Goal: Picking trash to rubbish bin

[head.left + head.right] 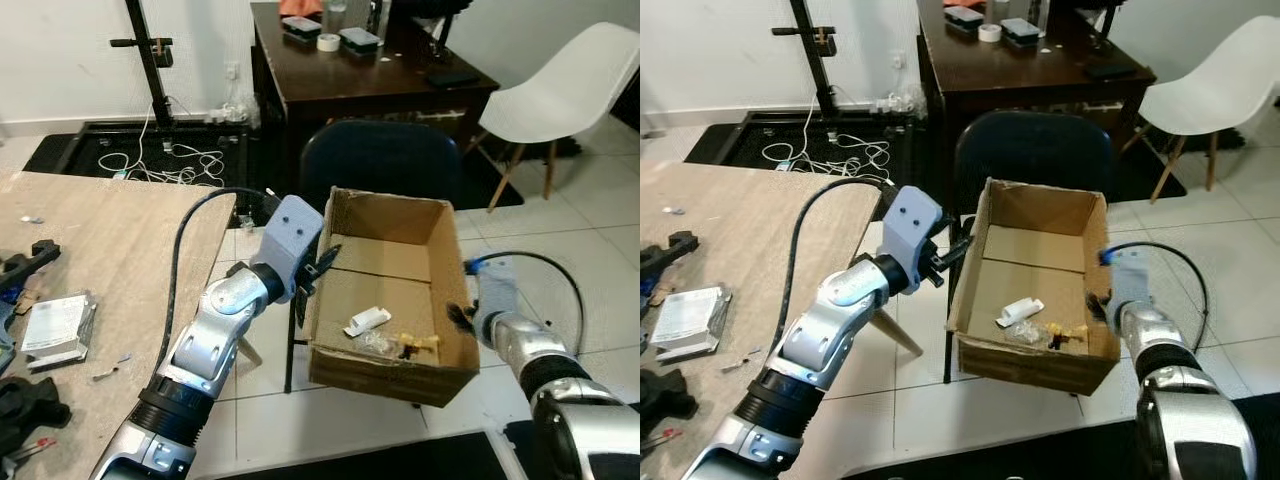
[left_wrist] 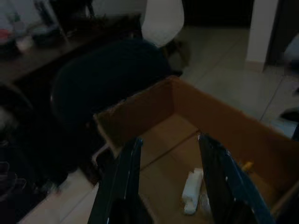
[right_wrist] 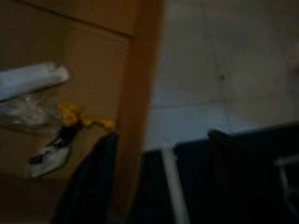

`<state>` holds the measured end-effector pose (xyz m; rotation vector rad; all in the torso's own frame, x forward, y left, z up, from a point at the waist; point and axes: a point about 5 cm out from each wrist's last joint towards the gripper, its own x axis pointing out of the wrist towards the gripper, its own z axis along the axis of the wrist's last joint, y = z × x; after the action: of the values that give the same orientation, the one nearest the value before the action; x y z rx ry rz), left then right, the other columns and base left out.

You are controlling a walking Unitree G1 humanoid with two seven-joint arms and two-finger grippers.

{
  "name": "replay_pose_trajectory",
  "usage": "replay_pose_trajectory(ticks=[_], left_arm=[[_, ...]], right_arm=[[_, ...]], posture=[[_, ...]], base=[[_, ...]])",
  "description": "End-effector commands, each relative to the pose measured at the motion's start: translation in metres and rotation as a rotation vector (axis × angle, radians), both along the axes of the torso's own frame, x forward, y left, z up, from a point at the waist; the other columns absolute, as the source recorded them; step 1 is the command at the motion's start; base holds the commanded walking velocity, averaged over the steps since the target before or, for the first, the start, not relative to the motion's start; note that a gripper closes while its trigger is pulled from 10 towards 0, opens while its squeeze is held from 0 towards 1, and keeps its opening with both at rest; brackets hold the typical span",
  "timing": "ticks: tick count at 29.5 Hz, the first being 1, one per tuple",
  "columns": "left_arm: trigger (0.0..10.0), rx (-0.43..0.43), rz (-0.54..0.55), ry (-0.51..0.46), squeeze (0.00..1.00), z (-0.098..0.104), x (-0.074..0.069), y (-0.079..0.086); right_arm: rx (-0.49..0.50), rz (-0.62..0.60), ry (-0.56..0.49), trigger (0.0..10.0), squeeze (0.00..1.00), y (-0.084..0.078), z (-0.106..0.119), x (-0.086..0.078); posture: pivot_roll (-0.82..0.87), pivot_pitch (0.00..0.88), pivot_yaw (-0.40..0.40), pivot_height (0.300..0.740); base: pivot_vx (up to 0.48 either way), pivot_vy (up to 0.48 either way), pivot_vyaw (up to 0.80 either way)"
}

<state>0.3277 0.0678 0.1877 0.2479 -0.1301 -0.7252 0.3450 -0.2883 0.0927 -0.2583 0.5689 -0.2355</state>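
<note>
We see an open cardboard box [image 1: 392,262] resting on a dark chair [image 1: 380,160], between our two arms. Our left gripper [image 1: 322,268] sits at the box's left wall, its two black fingers [image 2: 122,179] spread wide, both near that wall's top edge. Our right gripper [image 1: 461,316] is at the opposite wall, near the front corner; its fingers [image 3: 91,182] stand apart astride that wall, one inside the box and one outside.

Between the two grippers, on the box floor, lies the trash: a white crumpled tube [image 1: 367,320], a clear plastic wrapper [image 1: 378,341] just beside it, and a small yellow and black scrap [image 1: 417,345] nearest the right gripper.

Behind the left arm, a wooden counter [image 1: 110,235] carries a small packet [image 1: 55,323] and black tools [image 1: 28,262].
</note>
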Motion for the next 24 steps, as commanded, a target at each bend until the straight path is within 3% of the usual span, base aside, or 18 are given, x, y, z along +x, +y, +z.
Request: replay_pose_trajectory(ticks=[1,2,3,4,5,7,8,9,11,12,13,16,17,19,21,22,24], left_arm=[[10.0,0.019,0.006,0.015,0.00,-0.004,-0.001,0.000],[10.0,0.022,0.006,0.013,0.00,-0.004,-0.001,0.001],[10.0,0.026,0.005,0.011,0.00,-0.004,-0.001,0.001],[10.0,0.019,0.010,0.015,0.00,-0.005,-0.001,0.002],[10.0,0.021,0.015,0.012,0.00,-0.005,-0.001,0.003],[10.0,0.021,0.024,0.007,0.00,-0.004,0.000,0.004],[10.0,0.015,0.078,-0.015,0.00,-0.002,0.003,0.008],[10.0,0.002,0.118,-0.027,0.00,0.000,0.005,0.011],[10.0,-0.025,0.159,-0.037,0.00,0.003,0.007,0.015],[10.0,-0.081,0.209,-0.040,0.00,0.009,0.009,0.020],[10.0,-0.192,0.290,-0.044,0.00,0.020,0.012,0.030],[10.0,-0.257,0.329,-0.038,0.00,0.025,0.013,0.036],[10.0,-0.330,0.406,-0.022,0.00,0.030,0.013,0.050],[10.0,-0.317,0.439,-0.016,0.00,0.028,0.011,0.057],[10.0,-0.317,0.439,-0.016,0.00,0.028,0.011,0.057],[10.0,-0.290,0.446,-0.009,0.00,0.023,0.007,0.060],[10.0,-0.287,0.451,-0.008,0.00,0.021,0.006,0.061]], right_arm=[[0.417,-0.118,-0.033,10.0,0.00,0.013,-0.010,-0.001],[0.631,-0.045,-0.101,10.0,0.00,0.025,-0.010,0.001],[0.233,0.025,-0.067,10.0,0.00,0.008,-0.004,0.000],[0.347,-0.035,-0.220,10.0,0.00,0.014,0.008,0.008],[0.397,-0.035,-0.287,10.0,0.00,0.016,0.015,0.012],[0.182,0.100,-0.365,10.0,0.00,0.018,0.031,0.017],[0.192,0.079,-0.474,10.0,0.00,0.022,0.049,0.024],[0.226,0.049,-0.516,10.0,0.00,0.023,0.056,0.026],[0.197,0.055,-0.547,10.0,0.00,0.025,0.064,0.028],[0.155,0.081,-0.603,10.0,0.00,0.029,0.076,0.030],[0.116,0.114,-0.718,10.0,0.00,0.040,0.094,0.031],[0.137,0.128,-0.774,10.0,0.00,0.046,0.101,0.030],[0.129,0.175,-0.817,10.0,0.00,0.060,0.104,0.027],[0.159,0.213,-0.814,10.0,0.00,0.074,0.098,0.025],[0.159,0.213,-0.814,10.0,0.00,0.074,0.098,0.025],[0.199,0.243,-0.802,10.0,0.00,0.088,0.090,0.022],[0.209,0.255,-0.808,10.0,0.00,0.093,0.088,0.020]], posture=[[0.10,0.100,0.013,0.740],[0.10,0.101,0.009,0.740],[0.10,0.101,0.010,0.740],[0.10,0.104,0.011,0.740],[0.10,0.104,0.011,0.740],[0.10,0.104,0.011,0.740],[0.11,0.106,0.010,0.740],[0.10,0.105,0.017,0.740],[0.10,0.104,0.022,0.740],[0.10,0.104,0.022,0.740],[0.10,0.102,0.023,0.740],[0.10,0.099,0.023,0.740],[0.10,0.095,0.021,0.740],[0.11,0.087,0.012,0.740],[0.11,0.087,0.012,0.740],[0.11,0.087,0.012,0.740],[0.11,0.087,0.012,0.740]], base=[[0.000,0.000,0.00],[0.000,0.000,0.00],[0.000,0.000,0.00],[0.000,0.000,0.00],[0.000,0.000,0.00],[0.000,0.000,0.00],[0.000,0.000,0.00],[0.000,0.000,0.00],[0.000,0.000,0.00],[0.000,0.000,0.00],[0.000,0.000,0.00],[0.000,0.000,0.00],[0.000,0.000,0.00],[0.000,0.000,0.00],[0.000,0.000,0.00],[0.000,0.000,0.00],[0.000,0.000,0.00]])
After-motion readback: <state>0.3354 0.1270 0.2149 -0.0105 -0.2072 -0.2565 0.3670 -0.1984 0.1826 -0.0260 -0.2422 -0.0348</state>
